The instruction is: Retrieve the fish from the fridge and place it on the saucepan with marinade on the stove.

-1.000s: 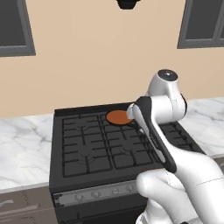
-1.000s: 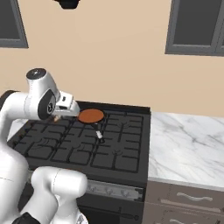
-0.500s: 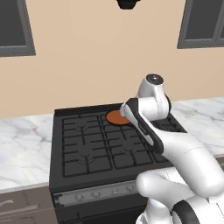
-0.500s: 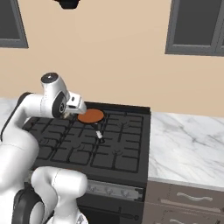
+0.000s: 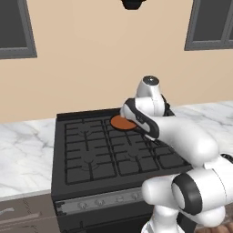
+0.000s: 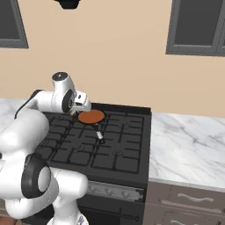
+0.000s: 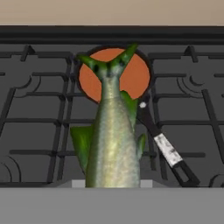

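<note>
Surface/material notes, stove area, rendered scene.
Stove (image 5: 104, 154): matt black, grates look like cast metal, slightly rough; front strip w/ knobs (image 5: 102, 201) dull grey metal. Saucepan (image 7: 144, 94): dark matt rim + handle, pale metallic patch on handle. Marinade (image 7: 138, 76): flat, smooth orange-brown, no sheen. Fish (image 7: 113, 144): silvery-green body, faint satin gloss, fins brighter green, matt. Tabletop (image 6: 189, 145): white marble, grey veins, polished look. Arm (image 5: 182, 136): glossy white plastic, dark joints. Wall (image 6: 123, 52): plain matt beige.
</note>
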### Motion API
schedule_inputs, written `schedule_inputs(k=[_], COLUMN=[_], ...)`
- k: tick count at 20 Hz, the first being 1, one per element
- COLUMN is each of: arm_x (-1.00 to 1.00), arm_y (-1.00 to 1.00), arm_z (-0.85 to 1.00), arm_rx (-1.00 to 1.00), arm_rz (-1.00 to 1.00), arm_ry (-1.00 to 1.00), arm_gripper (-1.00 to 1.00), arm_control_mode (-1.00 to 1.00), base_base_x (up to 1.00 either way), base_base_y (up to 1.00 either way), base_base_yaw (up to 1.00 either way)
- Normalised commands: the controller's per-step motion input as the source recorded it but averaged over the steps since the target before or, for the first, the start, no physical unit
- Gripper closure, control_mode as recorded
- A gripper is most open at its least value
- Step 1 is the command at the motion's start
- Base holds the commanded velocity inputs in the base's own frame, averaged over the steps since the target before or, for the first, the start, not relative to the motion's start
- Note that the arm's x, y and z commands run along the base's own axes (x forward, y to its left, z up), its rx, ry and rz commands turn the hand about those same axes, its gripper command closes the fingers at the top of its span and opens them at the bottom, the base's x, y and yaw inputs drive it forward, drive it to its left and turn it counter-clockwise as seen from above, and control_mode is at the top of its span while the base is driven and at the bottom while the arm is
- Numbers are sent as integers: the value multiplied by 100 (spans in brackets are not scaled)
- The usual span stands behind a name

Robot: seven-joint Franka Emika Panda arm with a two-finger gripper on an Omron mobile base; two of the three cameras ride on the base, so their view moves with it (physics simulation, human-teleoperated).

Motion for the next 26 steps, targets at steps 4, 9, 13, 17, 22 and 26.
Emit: schedule_inputs(k=[4, 9, 13, 17, 22, 26], arm_x=[53, 42, 39, 49, 56, 56], arm_y=[0, 0, 0, 0, 0, 1], arm_z=[-33, -42, -46, -43, -23, -15], arm_rx=[0, 0, 0, 0, 0, 0], arm_rz=[0, 0, 0, 0, 0, 0], arm_ry=[5, 7, 4, 3, 3, 6], arm_gripper=[100, 100, 100, 100, 100, 100], arm_control_mode=[-100, -100, -100, -100, -100, -100], base_base_x=[0, 0, 0, 0, 0, 0], base_base_y=[0, 0, 0, 0, 0, 0], base_base_yaw=[0, 0, 0, 0, 0, 0])
